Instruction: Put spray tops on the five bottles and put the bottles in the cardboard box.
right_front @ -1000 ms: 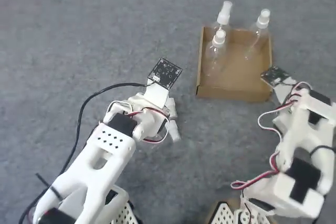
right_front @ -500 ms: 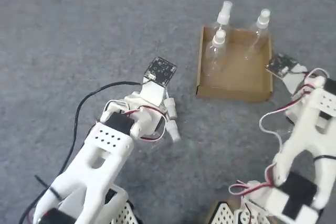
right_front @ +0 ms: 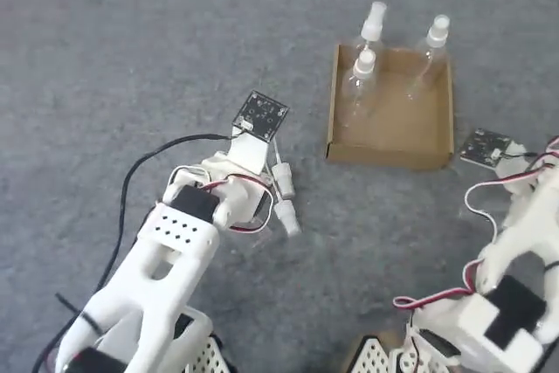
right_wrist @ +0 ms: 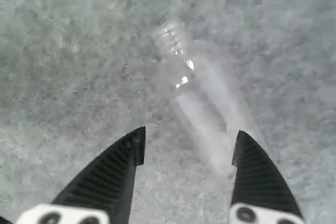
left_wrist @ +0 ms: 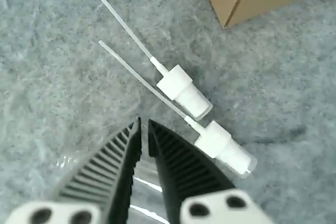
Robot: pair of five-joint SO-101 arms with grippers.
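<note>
While the left arm [right_front: 175, 251] stands over the middle of the grey surface [right_front: 131, 67], its left gripper [left_wrist: 144, 124] is pressed almost together, with just a thin slit between the ribbed black jaws and nothing pinched in it. Just past its tips lie two loose spray tops, side by side and close together, each on its side with a long thin dip tube trailing away. The first spray top [left_wrist: 184, 90] lies closer to the cardboard box [right_front: 389, 156], and the second spray top [left_wrist: 223, 145] lies beside the gripper. Something clear glints under the jaws, but I cannot tell what it is.

Over to the right, the right arm [right_front: 515, 242] sits beyond the near right corner of the box. Its right gripper [right_wrist: 190, 135] is spread wide and holds nothing. An uncapped bottle [right_wrist: 202, 98] of clear plastic lies on its side on the surface, its lower end between the open jaws and its bare threaded neck pointing away from them.

Three capped bottles are in the box: the left rear bottle [right_front: 374, 19], the left front bottle [right_front: 358, 85] just in front of it, and the right bottle [right_front: 424, 67] by the other wall.
</note>
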